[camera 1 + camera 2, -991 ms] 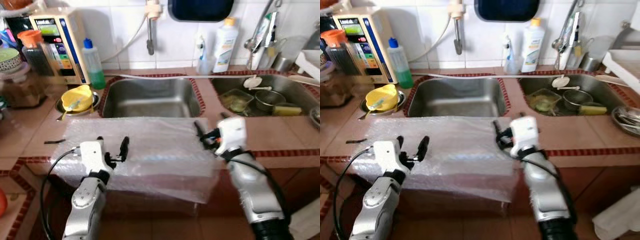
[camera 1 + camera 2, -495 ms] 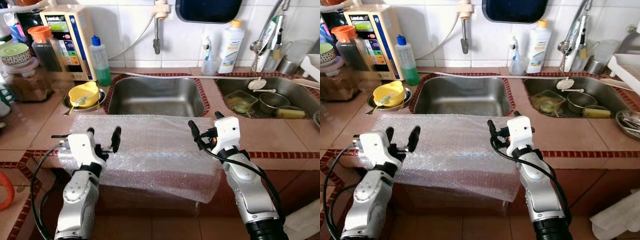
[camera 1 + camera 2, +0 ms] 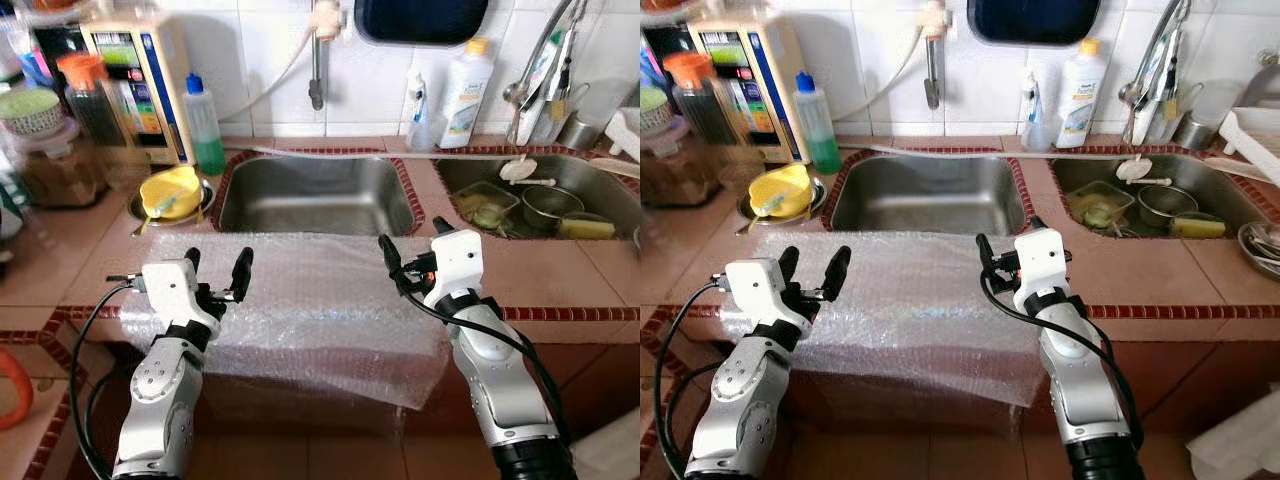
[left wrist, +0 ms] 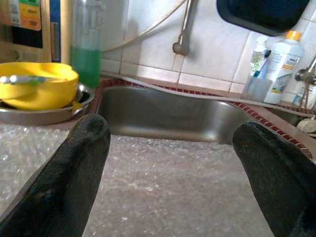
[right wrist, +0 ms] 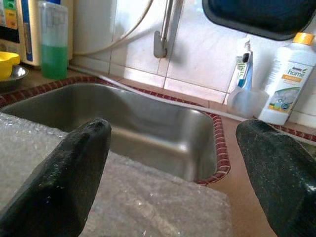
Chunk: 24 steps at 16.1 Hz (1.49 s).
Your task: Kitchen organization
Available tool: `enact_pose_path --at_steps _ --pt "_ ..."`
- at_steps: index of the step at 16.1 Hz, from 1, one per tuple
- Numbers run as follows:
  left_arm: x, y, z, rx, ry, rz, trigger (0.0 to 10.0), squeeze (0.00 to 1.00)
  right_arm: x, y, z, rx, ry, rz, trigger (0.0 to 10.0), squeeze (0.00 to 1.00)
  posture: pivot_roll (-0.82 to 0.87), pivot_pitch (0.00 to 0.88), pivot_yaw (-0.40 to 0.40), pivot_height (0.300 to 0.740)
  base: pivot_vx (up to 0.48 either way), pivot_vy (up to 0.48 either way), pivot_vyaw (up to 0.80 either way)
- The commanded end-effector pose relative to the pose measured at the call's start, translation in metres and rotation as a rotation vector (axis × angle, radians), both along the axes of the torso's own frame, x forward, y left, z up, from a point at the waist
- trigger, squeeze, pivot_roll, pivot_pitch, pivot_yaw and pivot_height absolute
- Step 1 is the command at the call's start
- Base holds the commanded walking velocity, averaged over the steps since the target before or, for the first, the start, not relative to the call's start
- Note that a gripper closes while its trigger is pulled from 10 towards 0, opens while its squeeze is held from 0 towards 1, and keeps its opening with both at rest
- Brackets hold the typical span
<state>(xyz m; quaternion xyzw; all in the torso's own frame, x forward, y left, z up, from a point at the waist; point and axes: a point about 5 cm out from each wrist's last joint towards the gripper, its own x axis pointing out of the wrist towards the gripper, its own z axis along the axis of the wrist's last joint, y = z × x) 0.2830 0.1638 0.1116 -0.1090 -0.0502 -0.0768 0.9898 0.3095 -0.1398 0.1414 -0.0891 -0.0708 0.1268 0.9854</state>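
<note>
A clear sheet of bubble wrap [image 3: 310, 300] lies on the tiled counter in front of the empty steel sink [image 3: 315, 195], and its near edge hangs over the counter front. My left gripper [image 3: 217, 265] hovers open just above the sheet's left part, with nothing between its fingers. My right gripper [image 3: 412, 240] is open over the sheet's right edge, also holding nothing. In the left wrist view the two black fingers [image 4: 74, 163] stand wide apart over the bubble wrap [image 4: 163, 192]. The right wrist view has the same spread fingers [image 5: 69, 168] facing the sink [image 5: 148, 128].
A yellow bowl [image 3: 172, 192] sits in a steel dish left of the sink, beside a green soap bottle [image 3: 203, 125] and a water unit [image 3: 130, 70]. A second basin [image 3: 600, 195] at right holds dishes. A white bottle [image 3: 466, 80] stands by the wall.
The view has shifted as the camera moved. My left gripper has moved forward and to the right over the sheet. Both grippers stay open, and the bubble wrap lies as before.
</note>
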Motion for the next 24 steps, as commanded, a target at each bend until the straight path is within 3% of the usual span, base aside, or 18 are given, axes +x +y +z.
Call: enact_pose_path --at_steps 1,12,17,22,24 --pt "0.001 -0.002 0.005 0.001 -0.015 -0.022 10.0 0.00 0.000 -0.001 0.006 0.000 -0.029 -0.008 10.0 0.00 -0.20 0.000 0.030 0.740 0.315 0.000 0.00" --pt "0.000 -0.003 0.002 0.001 -0.003 -0.038 10.0 0.00 0.000 0.001 0.005 -0.006 -0.027 0.003 10.0 0.00 -0.20 0.000 0.030 0.740 0.321 0.000 0.00" --pt "0.001 0.001 0.002 -0.005 -0.004 0.012 10.0 0.00 0.000 0.001 0.005 -0.009 -0.027 0.007 10.0 0.00 -0.20 0.000 0.028 0.740 0.060 0.000 0.00" --pt "0.002 0.018 0.014 0.022 -0.061 0.153 10.0 0.00 -0.002 0.007 0.006 -0.021 -0.036 0.050 10.0 0.00 -0.19 0.000 0.027 0.740 0.000 0.000 0.00" --pt "0.002 0.020 0.014 0.028 -0.065 0.148 10.0 0.00 -0.004 0.012 0.005 -0.007 -0.013 0.103 10.0 0.00 -0.19 0.000 0.026 0.740 0.000 0.000 0.00"
